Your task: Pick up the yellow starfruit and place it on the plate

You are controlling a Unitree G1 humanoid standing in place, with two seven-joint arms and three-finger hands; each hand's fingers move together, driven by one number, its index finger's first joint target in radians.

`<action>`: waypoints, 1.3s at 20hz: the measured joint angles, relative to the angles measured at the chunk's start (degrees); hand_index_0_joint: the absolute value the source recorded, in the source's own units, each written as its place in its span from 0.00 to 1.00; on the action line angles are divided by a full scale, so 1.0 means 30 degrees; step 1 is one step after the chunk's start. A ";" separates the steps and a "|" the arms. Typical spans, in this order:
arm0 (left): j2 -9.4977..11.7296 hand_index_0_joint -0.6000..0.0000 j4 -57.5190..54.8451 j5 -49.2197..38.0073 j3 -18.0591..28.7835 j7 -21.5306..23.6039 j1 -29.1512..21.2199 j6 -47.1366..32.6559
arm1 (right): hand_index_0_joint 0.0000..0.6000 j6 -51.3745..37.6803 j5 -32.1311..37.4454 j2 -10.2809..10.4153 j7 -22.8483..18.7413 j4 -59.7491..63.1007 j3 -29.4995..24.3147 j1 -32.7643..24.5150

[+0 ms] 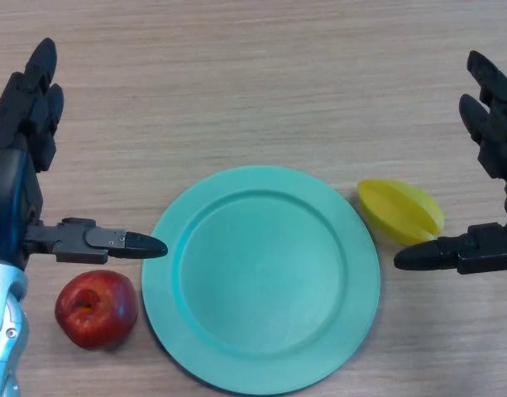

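Note:
The yellow starfruit (400, 211) lies on the wooden table just right of the teal plate (261, 364). The plate has nothing on it. My right hand (495, 132) is at the right edge, open, with fingers up and to the right of the fruit and its thumb just below the starfruit, not touching it. My left hand (21, 124) is at the left edge, open, its thumb pointing toward the plate's left rim.
A red apple (96, 308) sits on the table at the lower left, just below my left thumb and close to the plate's left rim. The wooden tabletop (253, 74) stretches beyond the plate.

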 measured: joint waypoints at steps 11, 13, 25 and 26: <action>-0.0003 1.00 -0.0509 -0.0059 0.0011 -0.0003 0.0376 0.0001 | 0.00 0.0152 -0.0049 -0.0007 -0.0034 -0.0119 -0.0020 -0.0087; -0.0004 1.00 -0.0506 -0.0056 0.0031 -0.0004 0.0553 0.0001 | 0.00 0.0050 -0.1217 -0.0012 -0.0048 0.0568 -0.0002 -0.0391; -0.0020 1.00 -0.0475 -0.0159 0.0299 -0.0064 0.0470 -0.0007 | 0.00 -0.4505 -0.6726 -0.0132 -0.0228 0.8657 0.1512 -0.2114; -0.0023 1.00 -0.0475 -0.0159 0.0296 -0.0064 0.0477 -0.0006 | 0.00 -0.4882 -0.6728 -0.0130 -0.0232 0.9212 0.1512 -0.2174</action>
